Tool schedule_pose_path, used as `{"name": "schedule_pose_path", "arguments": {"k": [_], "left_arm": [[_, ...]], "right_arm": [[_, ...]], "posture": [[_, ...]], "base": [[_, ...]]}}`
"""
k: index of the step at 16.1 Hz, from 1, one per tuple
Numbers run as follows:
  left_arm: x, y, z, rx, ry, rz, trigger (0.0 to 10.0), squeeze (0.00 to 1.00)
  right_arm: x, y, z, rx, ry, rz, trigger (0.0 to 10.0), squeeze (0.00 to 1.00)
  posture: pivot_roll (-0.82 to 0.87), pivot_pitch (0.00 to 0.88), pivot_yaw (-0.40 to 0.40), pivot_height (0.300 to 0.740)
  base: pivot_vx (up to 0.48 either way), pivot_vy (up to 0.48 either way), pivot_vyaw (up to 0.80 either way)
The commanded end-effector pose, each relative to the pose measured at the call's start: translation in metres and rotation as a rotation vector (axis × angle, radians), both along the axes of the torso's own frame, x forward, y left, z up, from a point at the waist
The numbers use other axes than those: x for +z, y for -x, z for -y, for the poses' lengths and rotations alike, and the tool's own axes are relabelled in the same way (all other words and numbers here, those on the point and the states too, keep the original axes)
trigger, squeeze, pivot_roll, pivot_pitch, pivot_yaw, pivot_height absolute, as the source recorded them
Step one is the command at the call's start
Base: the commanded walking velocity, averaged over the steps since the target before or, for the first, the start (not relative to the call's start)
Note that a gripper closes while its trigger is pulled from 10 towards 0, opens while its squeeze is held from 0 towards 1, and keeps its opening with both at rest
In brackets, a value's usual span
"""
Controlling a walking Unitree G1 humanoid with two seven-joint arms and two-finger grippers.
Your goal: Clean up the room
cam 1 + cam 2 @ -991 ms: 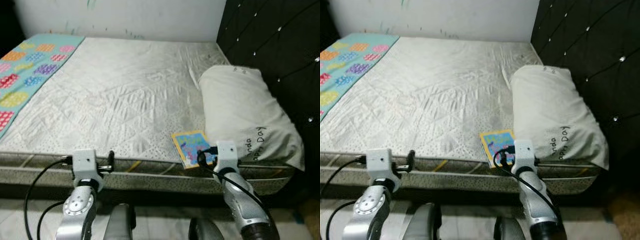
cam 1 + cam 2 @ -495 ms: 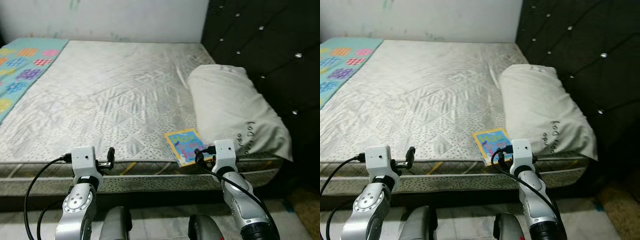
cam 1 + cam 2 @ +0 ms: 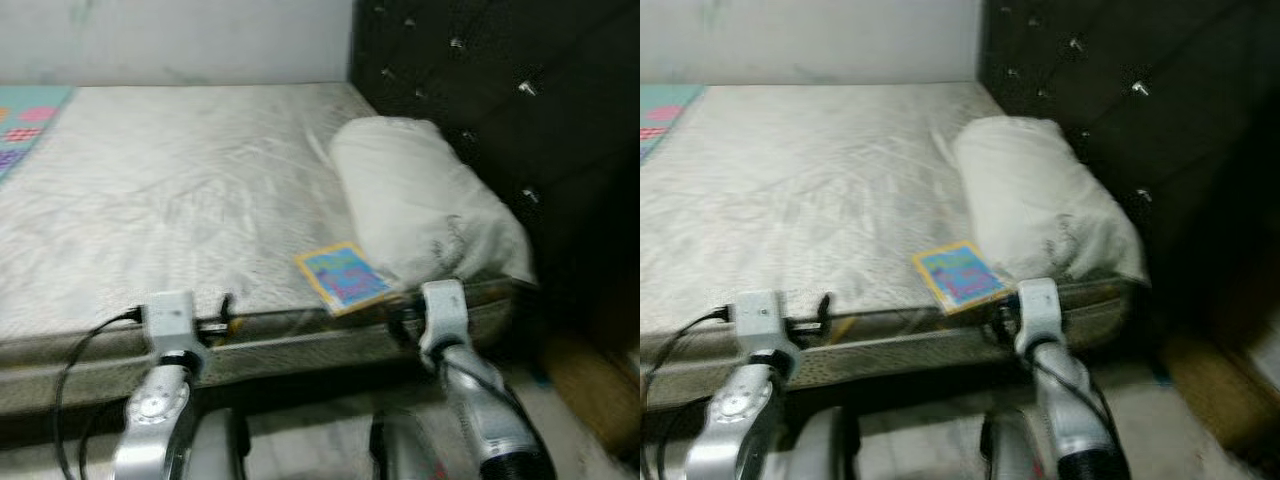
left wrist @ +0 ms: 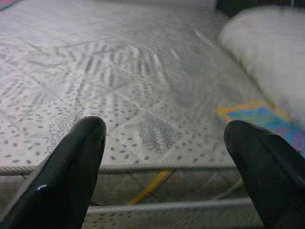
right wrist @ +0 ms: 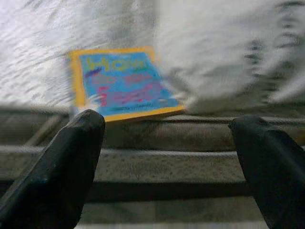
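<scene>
A small blue book with a yellow border (image 3: 342,277) lies flat near the front edge of the grey quilted mattress (image 3: 150,200), touching the front of a white pillow (image 3: 420,210). My right gripper (image 5: 167,162) is open, held low before the mattress edge just below the book (image 5: 121,83), apart from it. My left gripper (image 4: 167,162) is also open and holds nothing; it faces the mattress edge further left, with the book (image 4: 267,119) off to its side. Both arms show low in the eye views, left gripper (image 3: 222,310) and right gripper (image 3: 397,322).
A black tufted headboard (image 3: 480,90) rises to the right, behind the pillow. A teal patterned blanket (image 3: 25,115) lies at the bed's far left. A pale wall runs behind the bed. Floor with a brownish patch (image 3: 590,390) lies at the lower right.
The whole picture has shifted left and blurred, so the camera has turned right. Both grippers stay open before the mattress edge; the book and pillow lie as before.
</scene>
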State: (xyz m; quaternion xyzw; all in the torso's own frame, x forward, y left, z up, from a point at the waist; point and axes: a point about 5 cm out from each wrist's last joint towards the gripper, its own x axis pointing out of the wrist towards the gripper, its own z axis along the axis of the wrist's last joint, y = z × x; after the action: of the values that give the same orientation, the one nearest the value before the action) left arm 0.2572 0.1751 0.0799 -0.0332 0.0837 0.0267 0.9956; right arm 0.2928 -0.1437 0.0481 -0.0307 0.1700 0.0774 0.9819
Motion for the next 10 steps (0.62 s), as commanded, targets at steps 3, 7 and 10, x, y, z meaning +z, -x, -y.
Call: {"name": "schedule_pose_path", "arguments": {"k": [3, 7, 10], "left_arm": [[-0.0067, 0.0028, -0.0014, -0.006, 0.007, -0.033, 10.0, 0.0], [-0.0071, 0.003, -0.0008, -0.005, 0.01, -0.035, 10.0, 0.0], [-0.008, 0.0034, -0.001, -0.003, 0.015, -0.04, 10.0, 0.0]], "right_arm": [[0.0049, -0.0038, 0.0025, 0.044, 0.046, 0.012, 10.0, 0.0], [0.0043, -0.0038, 0.0026, 0.056, 0.047, 0.004, 10.0, 0.0], [0.0023, -0.0016, -0.0026, 0.119, 0.061, -0.013, 10.0, 0.0]], "posture": [[-0.08, 0.0, -0.019, 0.585], [-0.08, 0.0, -0.021, 0.585], [-0.08, 0.0, -0.022, 0.585]], "base": [[0.397, 0.0, 0.0], [0.399, 0.0, 0.0], [0.375, 0.0, 0.0]]}}
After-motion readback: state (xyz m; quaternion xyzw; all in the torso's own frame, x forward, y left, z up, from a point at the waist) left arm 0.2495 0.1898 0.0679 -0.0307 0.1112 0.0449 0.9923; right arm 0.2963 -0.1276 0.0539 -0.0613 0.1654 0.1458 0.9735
